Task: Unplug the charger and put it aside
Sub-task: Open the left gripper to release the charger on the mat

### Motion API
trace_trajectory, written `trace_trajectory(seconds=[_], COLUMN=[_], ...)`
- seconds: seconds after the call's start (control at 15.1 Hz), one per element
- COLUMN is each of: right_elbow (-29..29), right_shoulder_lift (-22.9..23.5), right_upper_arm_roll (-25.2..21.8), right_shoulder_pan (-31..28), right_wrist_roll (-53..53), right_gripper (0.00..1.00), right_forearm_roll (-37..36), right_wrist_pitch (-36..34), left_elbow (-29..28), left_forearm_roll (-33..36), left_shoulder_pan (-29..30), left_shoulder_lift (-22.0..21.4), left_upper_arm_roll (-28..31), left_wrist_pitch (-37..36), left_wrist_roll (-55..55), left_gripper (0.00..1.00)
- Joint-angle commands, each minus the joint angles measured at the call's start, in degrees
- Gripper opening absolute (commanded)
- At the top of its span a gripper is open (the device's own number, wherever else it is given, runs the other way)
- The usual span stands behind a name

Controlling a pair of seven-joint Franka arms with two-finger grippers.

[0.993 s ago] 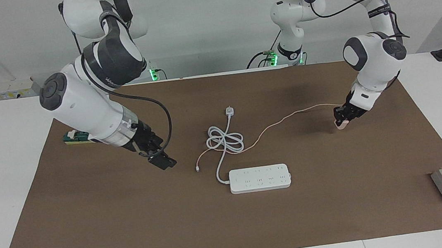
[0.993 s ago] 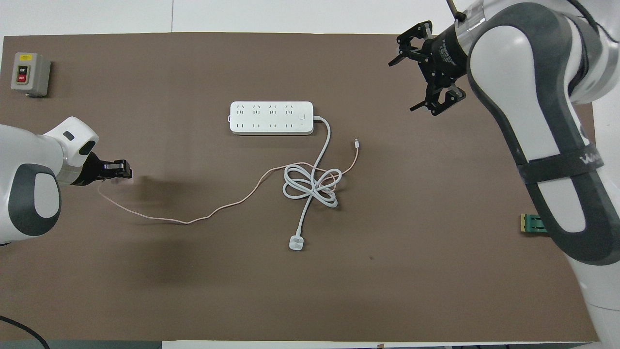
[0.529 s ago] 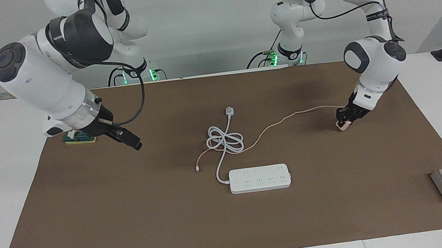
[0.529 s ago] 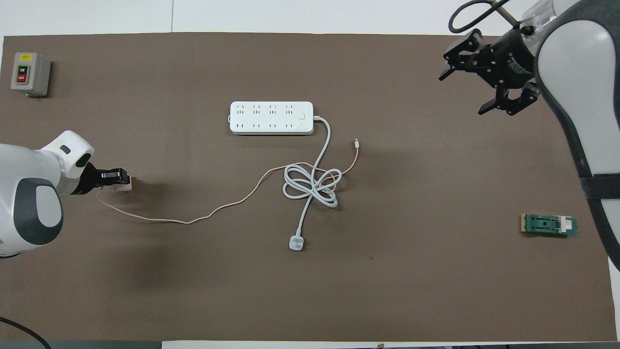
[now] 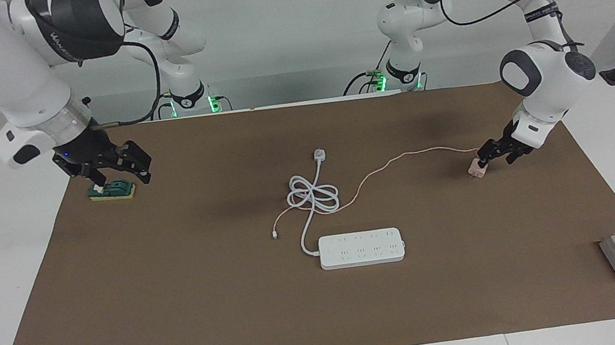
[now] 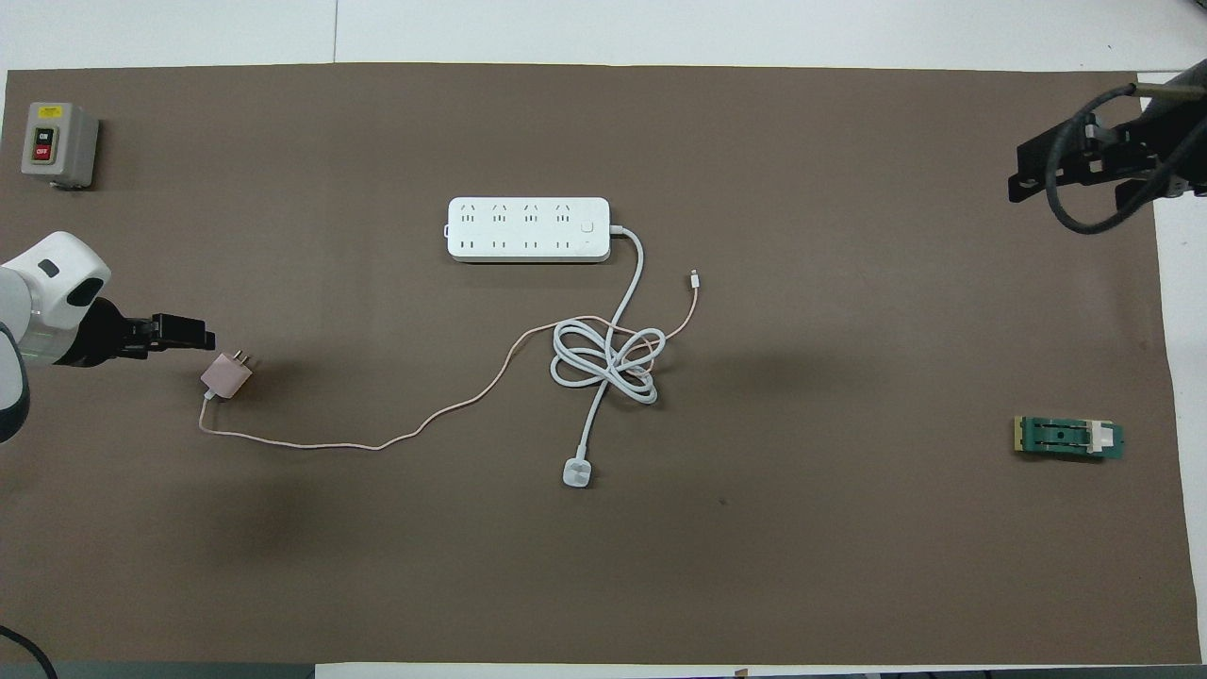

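- Step in hand looks like the end of the placing: charger [image 6: 226, 377] lies on the mat [image 5: 183, 302] toward the left arm's end of the table, well apart from the strip [image 6: 528, 229], prongs bare and pointing up toward the strip's side of the overhead view, nothing plugged into the strip
- Left gripper [image 5: 495, 152] sits just beside the charger, fingers spread, holding nothing; overhead view shows a small gap between fingertips and the pink cube
- Charger's cable [image 6: 396, 436] trails from the cube across the mat to the white cord coil [image 6: 603, 356], its free end [image 6: 694, 278] lying loose near the strip
- Right gripper [image 5: 113, 167] hangs high over the mat's edge at the right arm's end of the table, not touching the charger; fingers look parted, empty
- Judged: task nearly done; next move calls only for the left arm to lift clear without snagging the cable, and the right arm to keep drawing back
- Facing view gives height: left gripper low, close to the mat beside the charger; right gripper seen whole, high above the mat
- Overhead view gives what facing cannot: the prongs, the gap between gripper and charger, the full cable run; there only part of the right gripper shows at the edge
- Switch box [image 6: 57, 143] sits at the mat corner far from the robots, untouched
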Motion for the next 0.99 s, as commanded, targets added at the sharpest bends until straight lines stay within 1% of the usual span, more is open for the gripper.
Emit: trace_trajectory(seconds=[0.0,0.13,0.26,0.33,0.46,0.6,0.73,0.93], right_elbow=[-9.7,-12.8,-16.3,-18.7,-21.4,-21.7,-21.5,-21.6], right_shoulder_lift=[-8.9,-12.3,-15.3,-17.3,-19.4,-19.8,-19.6,-19.2], right_upper_arm_roll=[-1.0,-1.8,-2.0,-2.0,-2.0,-2.0,-1.9,-1.3], right_shoulder_pan=[-0.1,-0.1,-0.1,-0.1,-0.1,-0.1,-0.1,-0.2], right_wrist_roll=[-5.3,-5.6,-6.1,-6.2,-5.9,-6.0,-6.0,-5.5], right_gripper=[1.00,1.00,1.00,1.00,1.00,1.00,1.00,1.00], right_forearm_roll=[-1.9,-2.1,-2.7,-2.7,-2.8,-3.1,-5.0,-6.2], right_wrist_pitch=[0.6,0.4,0.2,0.1,-1.5,-2.6,-2.2,1.6], left_elbow=[7.0,11.3,16.1,17.6,19.0,20.2,21.9,21.5], left_forearm_roll=[0.5,4.3,6.9,8.0,9.4,9.7,10.0,11.7], left_shoulder_pan=[1.0,0.9,0.3,0.1,-0.2,-0.6,-1.4,-2.7], left_shoulder_lift=[1.5,1.5,1.6,1.3,0.4,-1.3,-3.1,-6.9], left_upper_arm_roll=[-0.1,-0.2,-0.2,-0.2,-0.4,-0.7,-0.8,-1.0], left_wrist_pitch=[-6.0,-10.8,-17.8,-19.6,-20.2,-20.6,-25.6,-27.9], left_wrist_roll=[0.6,-1.8,-6.2,-8.4,-13.2,-17.3,-20.5,-20.9], left_gripper=[1.00,1.00,1.00,1.00,1.00,1.00,1.00,1.00])
